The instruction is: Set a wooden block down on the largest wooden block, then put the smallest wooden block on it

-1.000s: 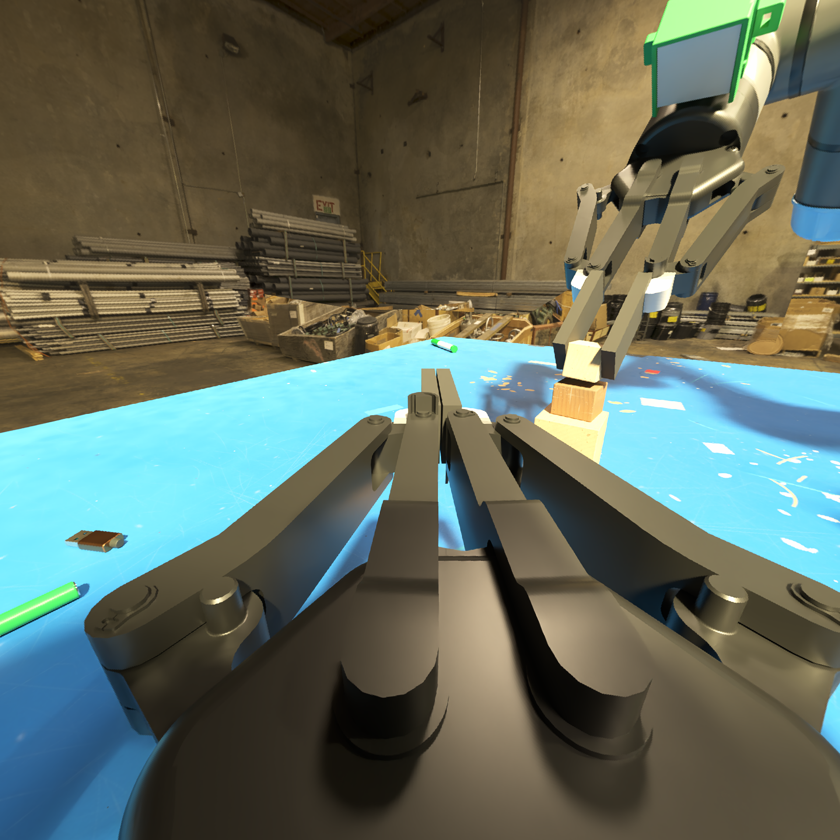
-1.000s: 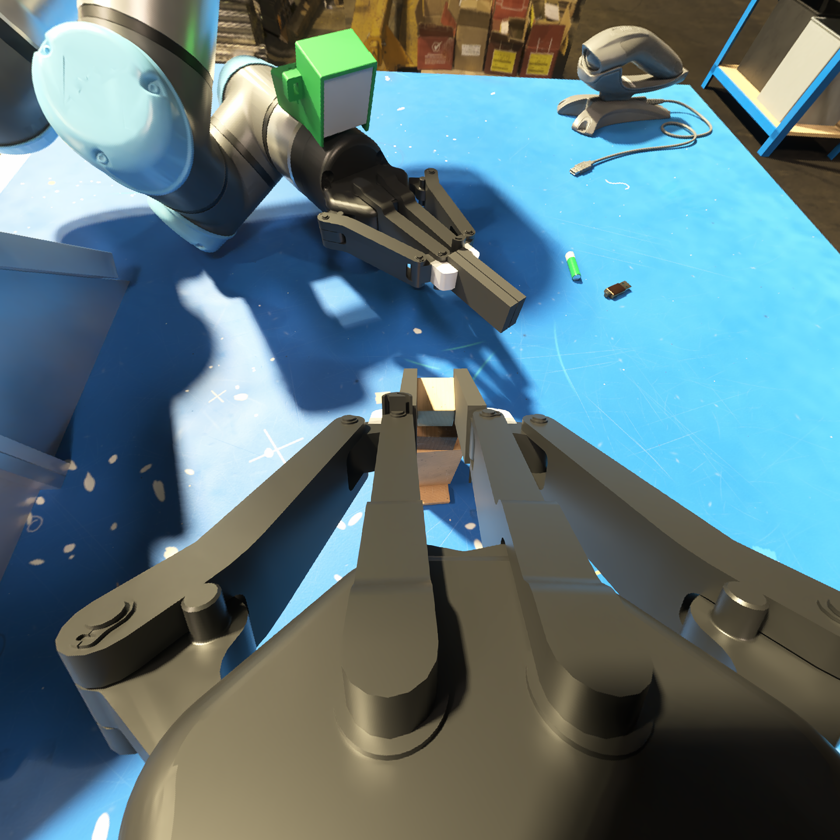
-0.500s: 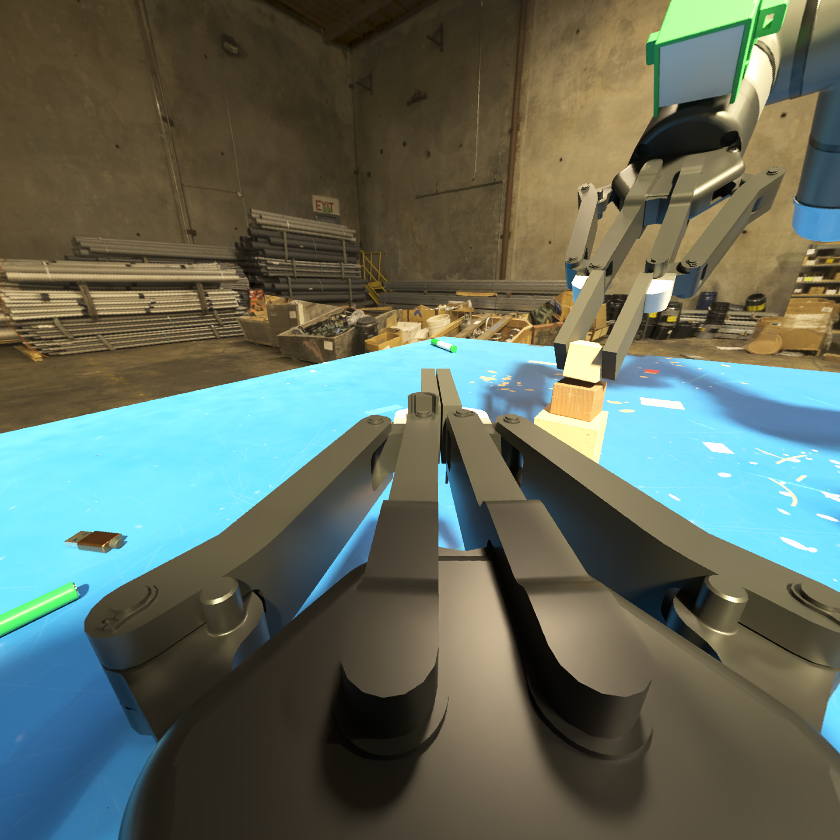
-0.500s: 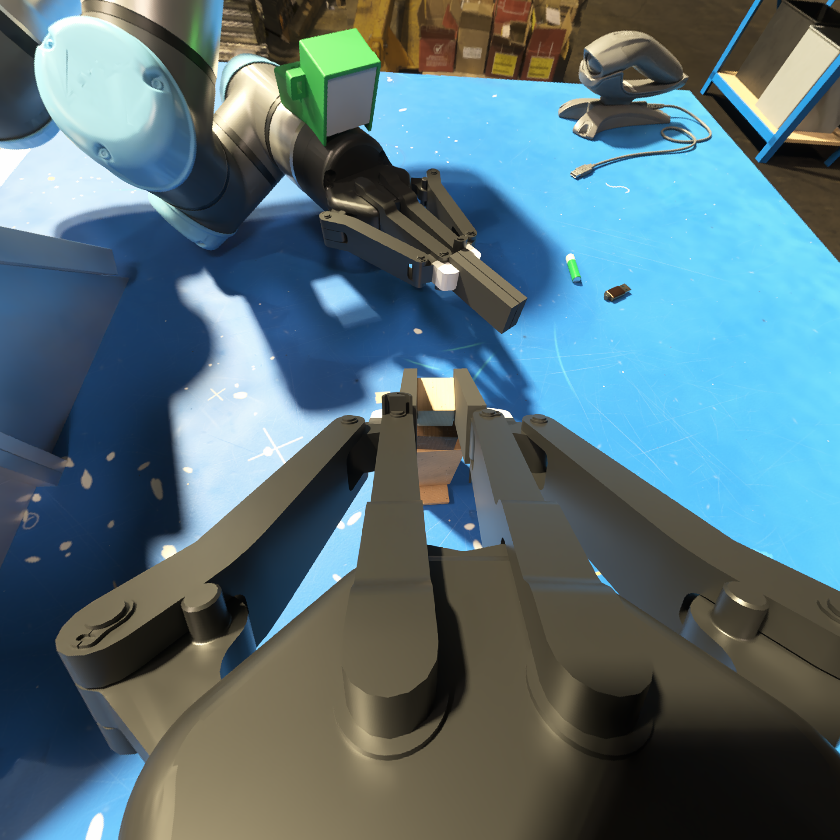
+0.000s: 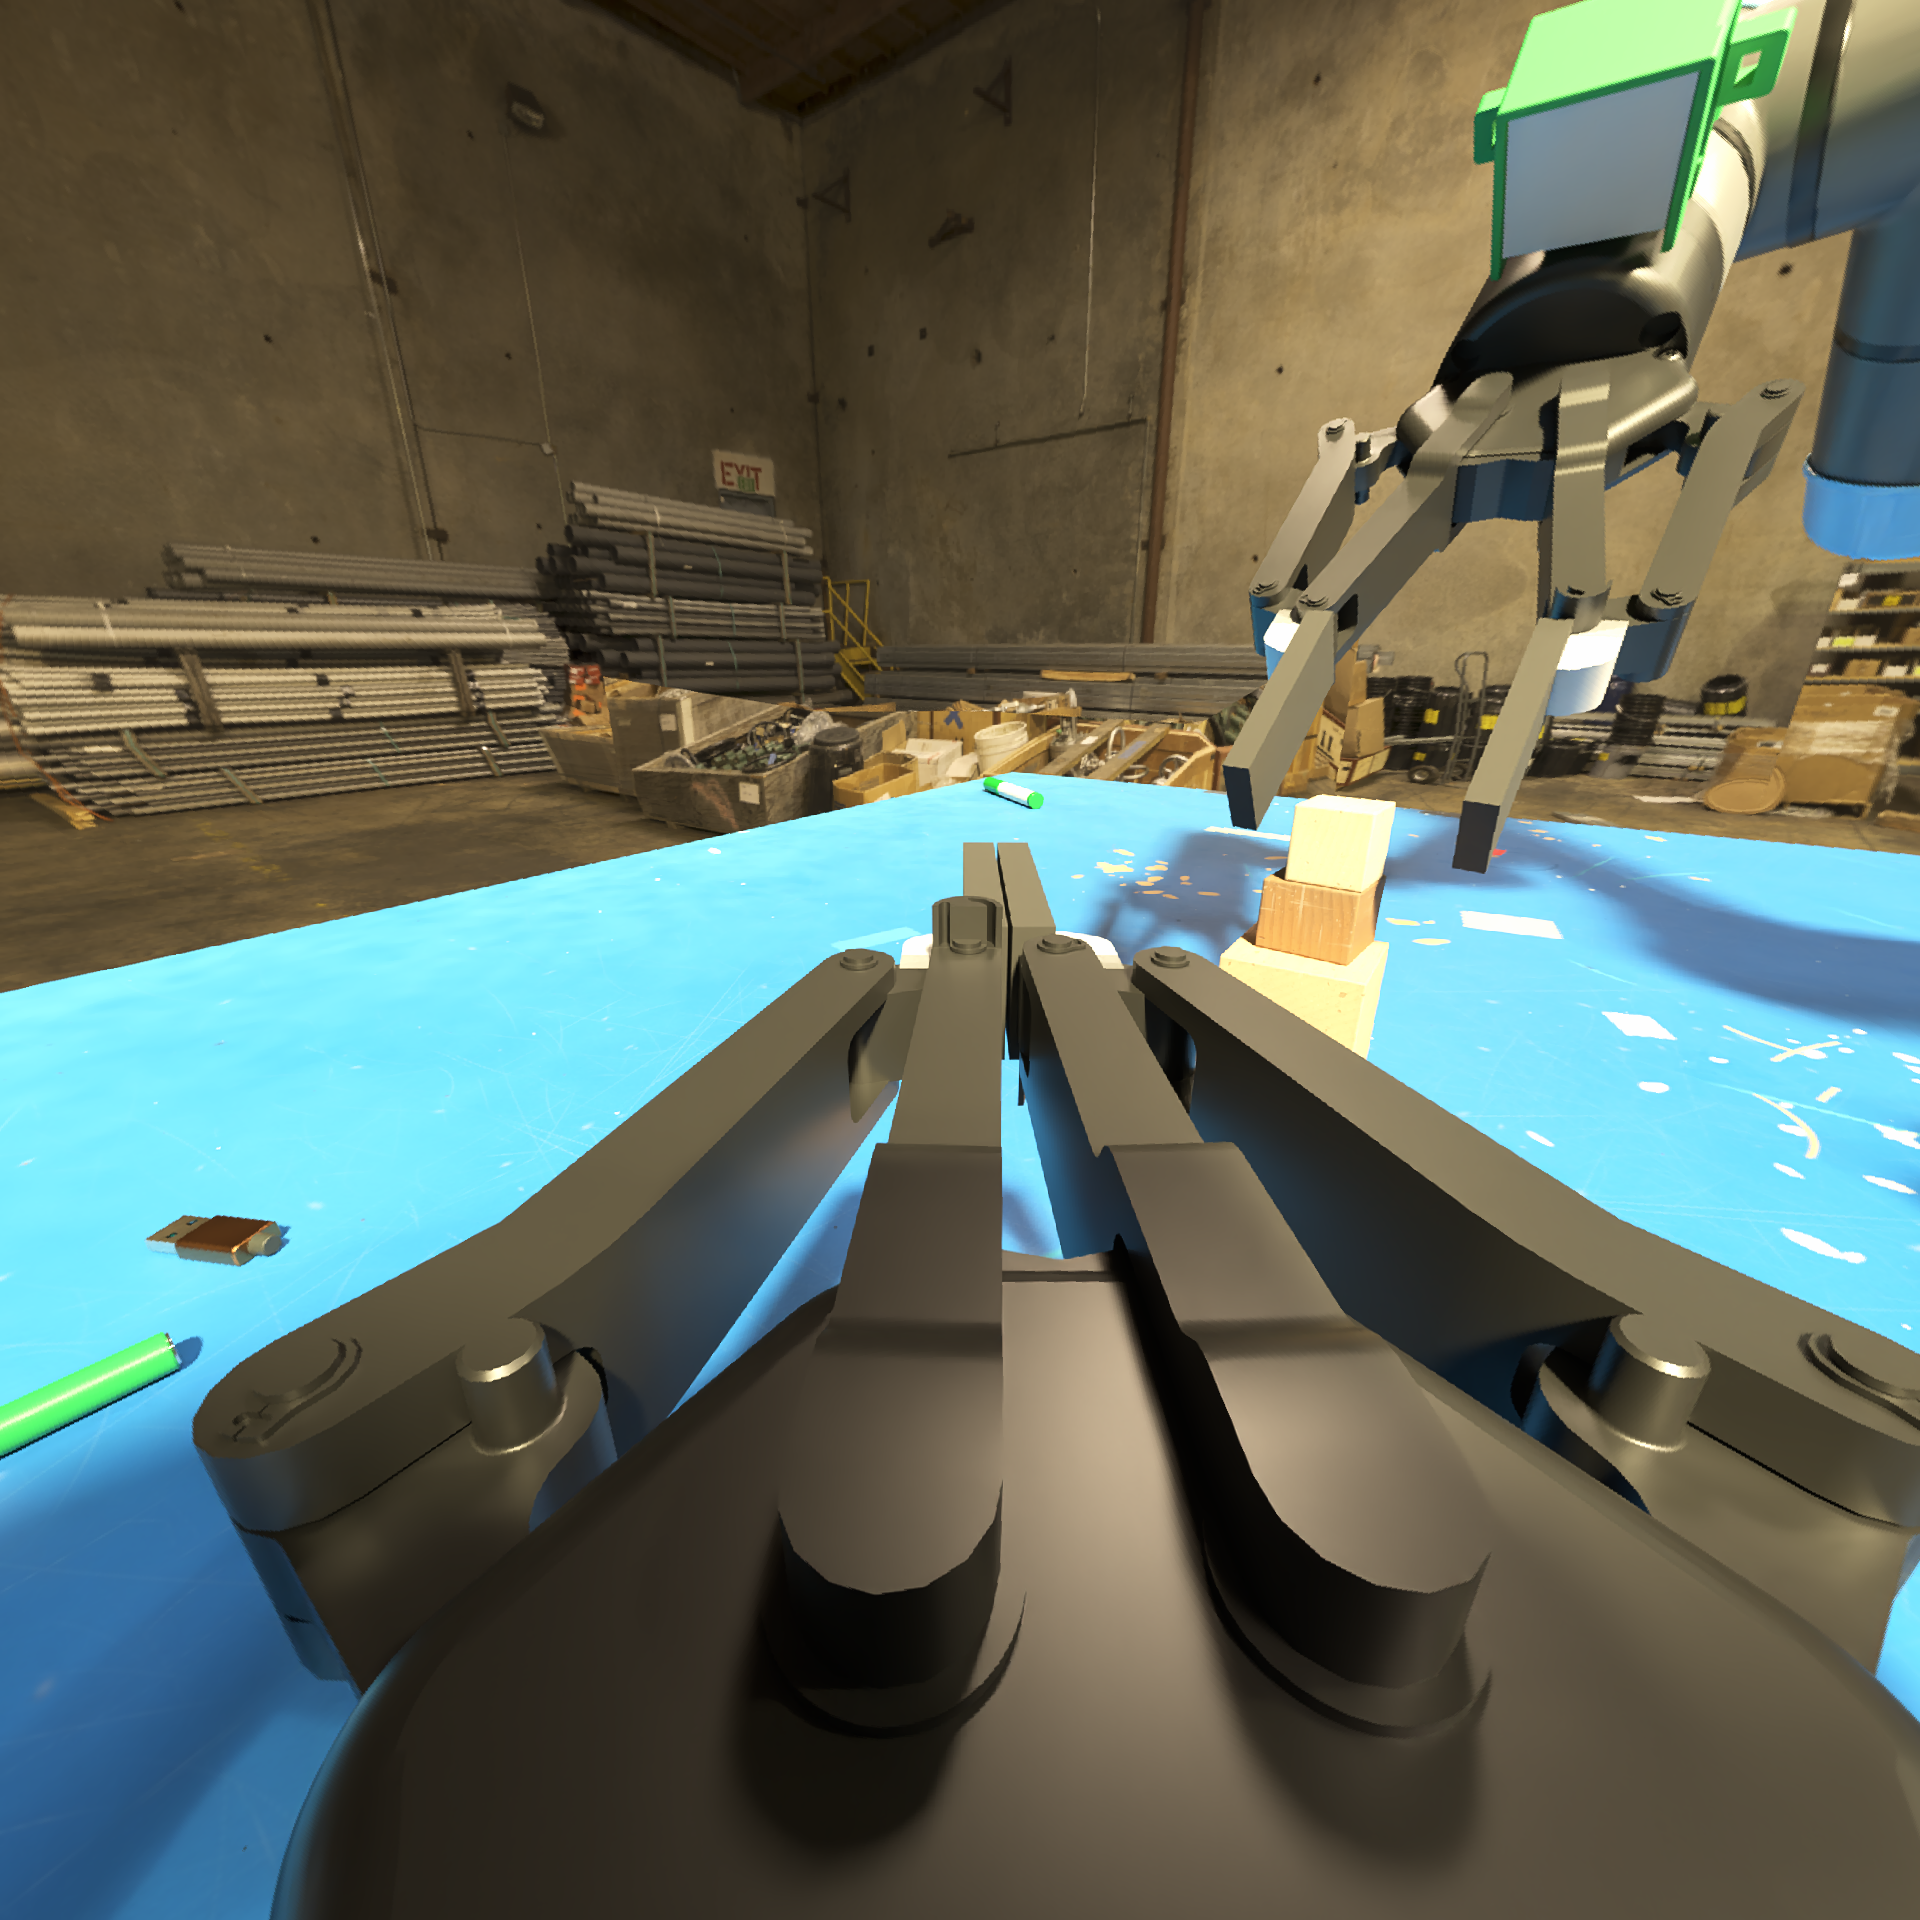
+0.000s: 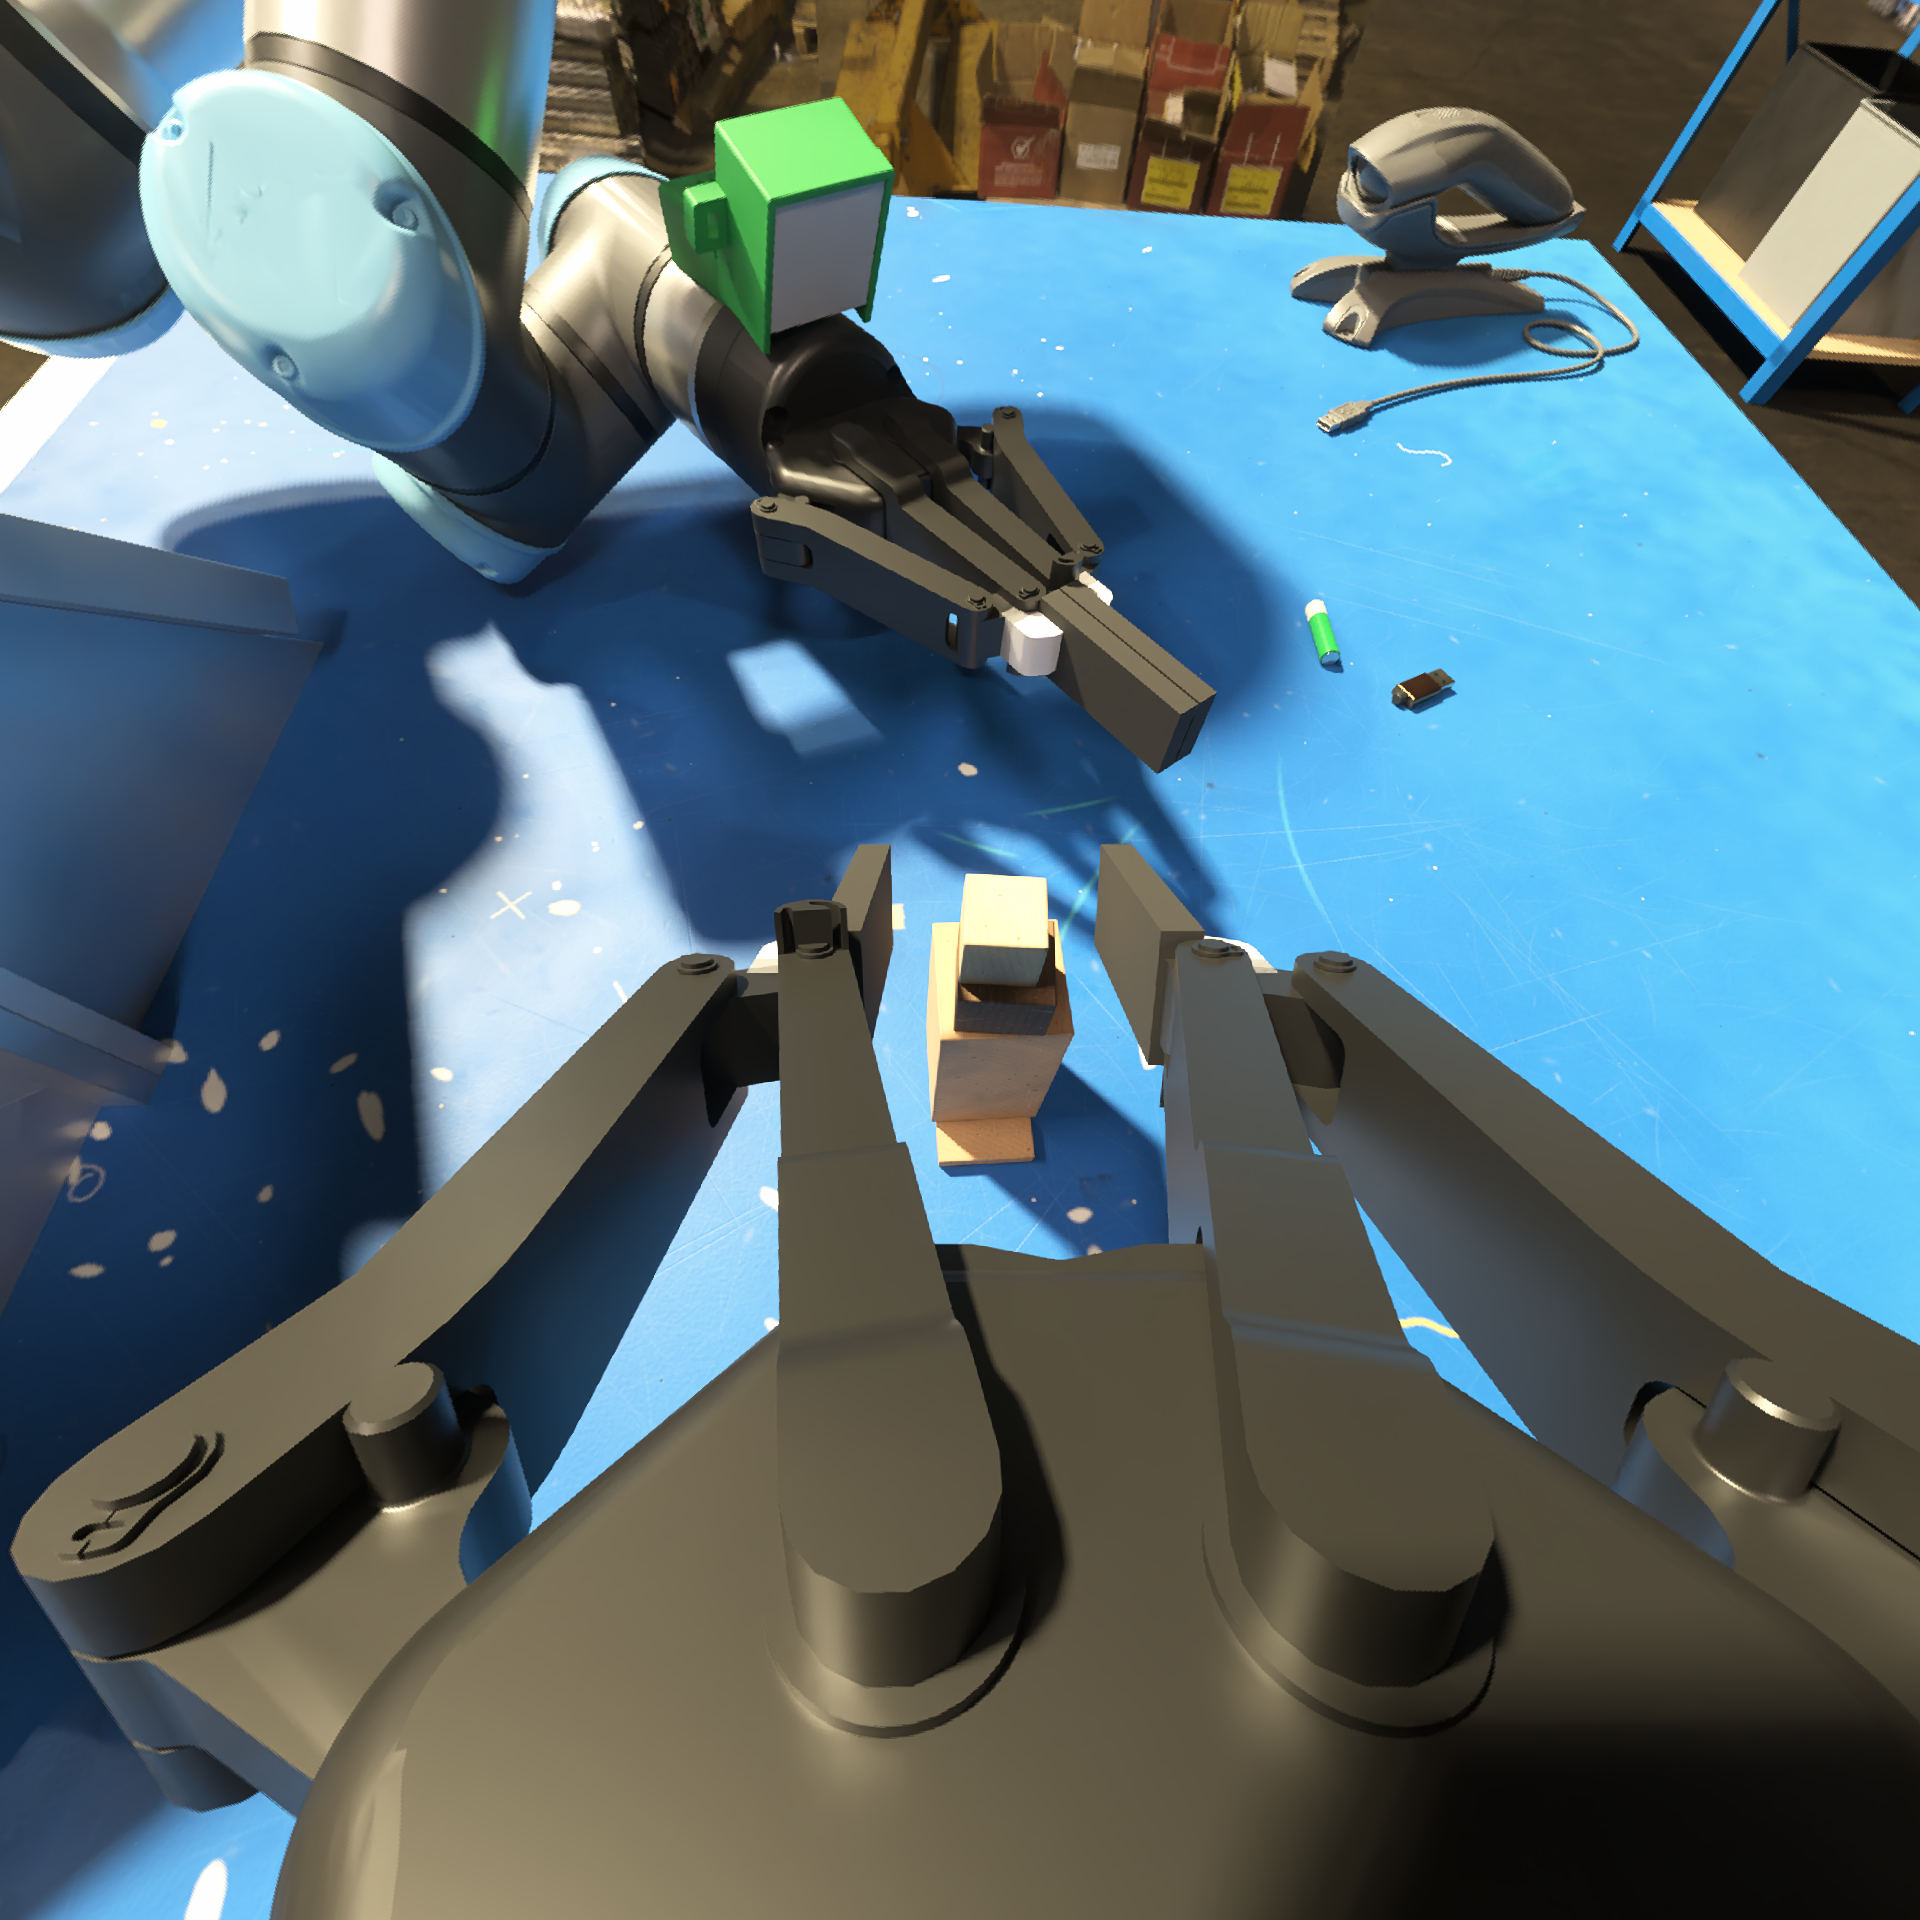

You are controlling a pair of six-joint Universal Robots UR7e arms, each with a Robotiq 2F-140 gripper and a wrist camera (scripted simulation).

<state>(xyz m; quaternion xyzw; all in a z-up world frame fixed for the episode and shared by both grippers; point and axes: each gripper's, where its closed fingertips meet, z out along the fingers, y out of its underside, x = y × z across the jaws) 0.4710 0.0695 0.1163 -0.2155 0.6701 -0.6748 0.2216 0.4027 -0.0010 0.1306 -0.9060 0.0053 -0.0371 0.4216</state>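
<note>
Since a moment ago my right hand (image 6: 992, 894) has let go of the smallest block (image 6: 1003, 927) and spread wide; its fingers now stand clear on either side of the stack, touching nothing. My left hand (image 5: 997, 868) has not shifted: its fingers are pressed together, empty, lying low over the blue worktop (image 5: 416, 1049).

Nearest my right hand stand three wooden blocks in one stack. The largest block (image 6: 992, 1070), pale, sits on the worktop; the middle block (image 5: 1317, 916), a reddish brown, sits on it; the smallest block, pale, sits on top, turned a little against the one below. From my left wrist the stack shows just right of my closed fingers, partly hidden by my own linkage.

Beyond the stack lies my left hand, pointing across the worktop. Past it lie one green marker (image 6: 1323, 631) and one small brown USB stick (image 6: 1421, 688), near each other and well apart from the blocks. A second green marker (image 5: 1013, 793) lies at the worktop's far edge in my left view. Farthest off stands one grey scanner (image 6: 1449, 223) on its stand, its cable (image 6: 1496, 364) trailing across the worktop.
</note>
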